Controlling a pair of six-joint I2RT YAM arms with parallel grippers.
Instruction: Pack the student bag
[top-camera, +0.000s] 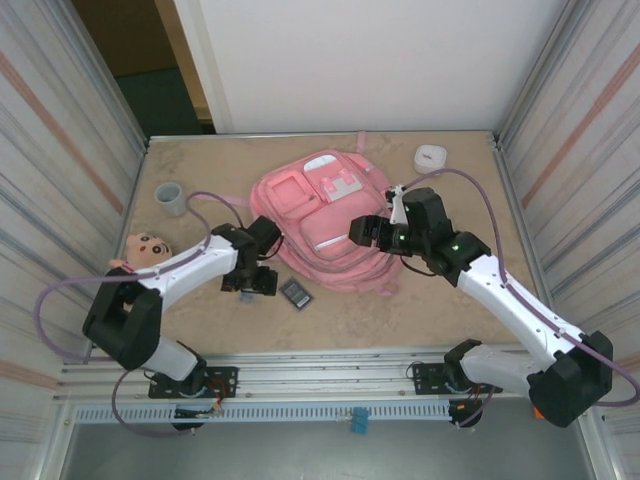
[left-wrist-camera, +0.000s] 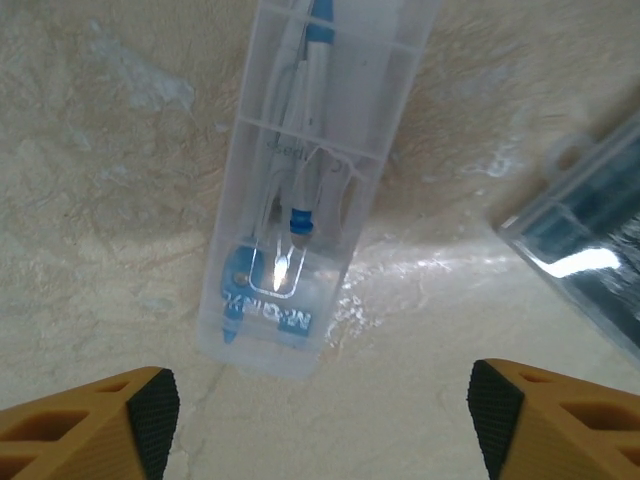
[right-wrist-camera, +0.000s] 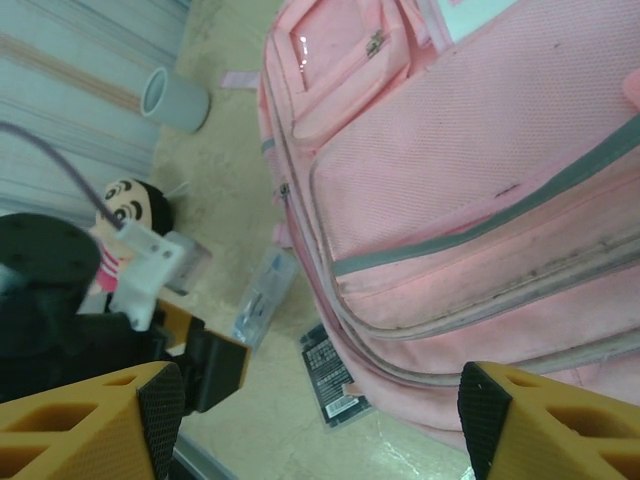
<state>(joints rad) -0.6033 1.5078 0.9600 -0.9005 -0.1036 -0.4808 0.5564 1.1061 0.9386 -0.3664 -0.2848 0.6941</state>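
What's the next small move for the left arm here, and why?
Probably lower the left gripper onto the clear plastic pen case: its open fingers hang just short of the case, which lies flat on the table, ungrasped, outside the pink fabric backpack.

Beige marbled table (top-camera: 400, 320), corrugated walls (top-camera: 60, 150)

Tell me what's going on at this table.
Two robot arms are packing a large pink fabric backpack lying on the table. The left gripper hangs open above a clear plastic pen case, gripping nothing. The right gripper is open over the backpack. A dark flat packet lies beside the case.
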